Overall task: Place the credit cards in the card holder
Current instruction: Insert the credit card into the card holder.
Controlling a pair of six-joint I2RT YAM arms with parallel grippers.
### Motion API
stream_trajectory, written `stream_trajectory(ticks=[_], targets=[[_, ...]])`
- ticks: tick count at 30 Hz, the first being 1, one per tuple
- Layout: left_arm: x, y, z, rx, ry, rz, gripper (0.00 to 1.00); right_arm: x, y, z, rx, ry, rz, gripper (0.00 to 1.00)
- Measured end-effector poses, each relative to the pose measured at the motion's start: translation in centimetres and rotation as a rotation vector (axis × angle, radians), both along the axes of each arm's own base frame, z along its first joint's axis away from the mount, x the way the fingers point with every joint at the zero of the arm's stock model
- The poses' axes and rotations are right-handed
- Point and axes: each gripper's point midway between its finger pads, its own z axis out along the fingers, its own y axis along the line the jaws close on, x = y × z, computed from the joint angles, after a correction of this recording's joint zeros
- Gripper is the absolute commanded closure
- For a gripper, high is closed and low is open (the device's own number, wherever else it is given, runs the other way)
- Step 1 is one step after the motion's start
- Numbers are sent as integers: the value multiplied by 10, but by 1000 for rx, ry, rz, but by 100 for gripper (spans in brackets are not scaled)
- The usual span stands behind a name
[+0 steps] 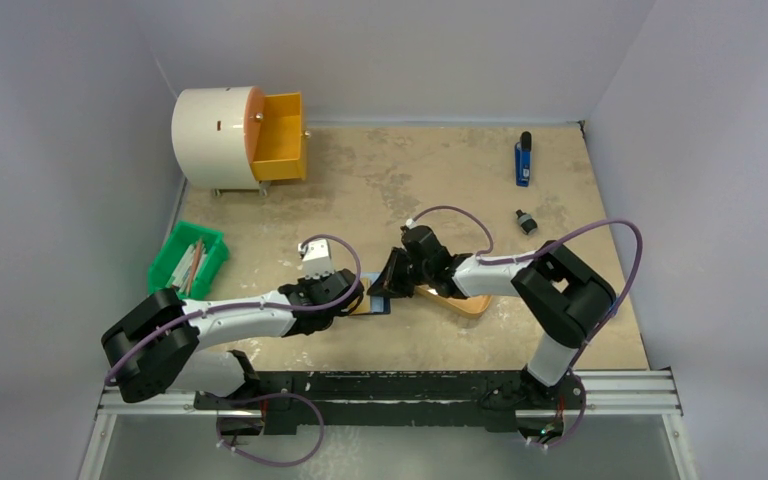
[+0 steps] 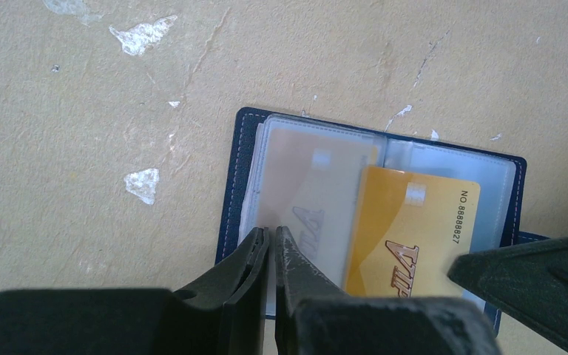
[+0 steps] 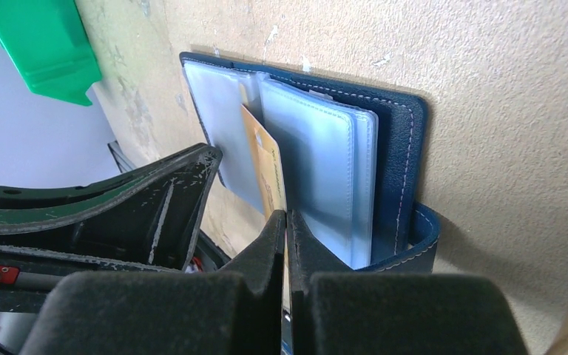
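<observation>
The navy card holder (image 2: 229,192) lies open on the table, its clear sleeves fanned out; it also shows in the right wrist view (image 3: 399,163) and the top view (image 1: 375,306). My left gripper (image 2: 272,233) is shut on the near edge of a clear sleeve, which holds a pale card (image 2: 303,200). My right gripper (image 3: 286,218) is shut on a yellow credit card (image 3: 266,170), held edge-on with its far end between the sleeves. That card (image 2: 414,229) lies over the holder's right half. In the top view the left gripper (image 1: 329,294) and right gripper (image 1: 392,285) meet over the holder.
An orange oval tray (image 1: 470,302) sits just right of the holder under the right arm. A green bin (image 1: 188,260) with sticks stands at the left. A white drum with an orange drawer (image 1: 230,135) is at the back left. A blue object (image 1: 523,160) and a small black object (image 1: 527,222) lie at the back right.
</observation>
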Motion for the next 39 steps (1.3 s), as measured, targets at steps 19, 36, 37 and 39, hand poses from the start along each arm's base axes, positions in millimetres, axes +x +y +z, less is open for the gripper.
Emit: stream_trajectory(ticks=[19,36,37,39], targets=[[0,0,0,-13,-5,5,93,8,4,1,9,-21,-17,100],[-3,4,8,-15,-10,6,89,11,15,-4,11,-13,8,100],[-3,6,11,-18,-17,9,89,11,15,-3,11,-14,11,100],[-2,9,18,-22,-33,15,88,11,16,-2,12,-16,16,100]])
